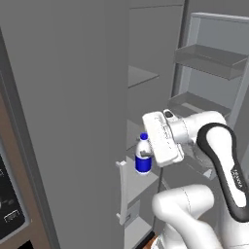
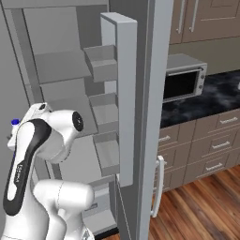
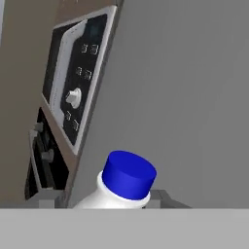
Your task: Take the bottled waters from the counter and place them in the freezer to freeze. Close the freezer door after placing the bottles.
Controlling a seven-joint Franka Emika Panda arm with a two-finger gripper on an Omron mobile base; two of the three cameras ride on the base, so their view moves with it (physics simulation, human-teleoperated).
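One bottled water (image 1: 142,156), translucent white with a blue cap and a blue label band, hangs upright in front of the open freezer (image 1: 142,77). My gripper (image 1: 145,153) is shut on its body from the right. The hand view looks down on the bottled water (image 3: 127,176), whose blue cap rises between the finger tips. In the right base view just the cap of the bottled water (image 2: 15,123) peeks out behind my arm. The freezer door (image 2: 118,93) stands open to the right, its shelf bins facing inward. The black marble counter (image 2: 213,96) lies farther right.
Left of the bottle stands a closed grey door (image 1: 73,121) with a pale handle (image 1: 121,189). A wall oven with dials (image 3: 73,92) is beyond it. Flat grey shelves (image 2: 61,65) line the freezer. A microwave (image 2: 183,82) sits on the counter above the drawers (image 2: 213,145).
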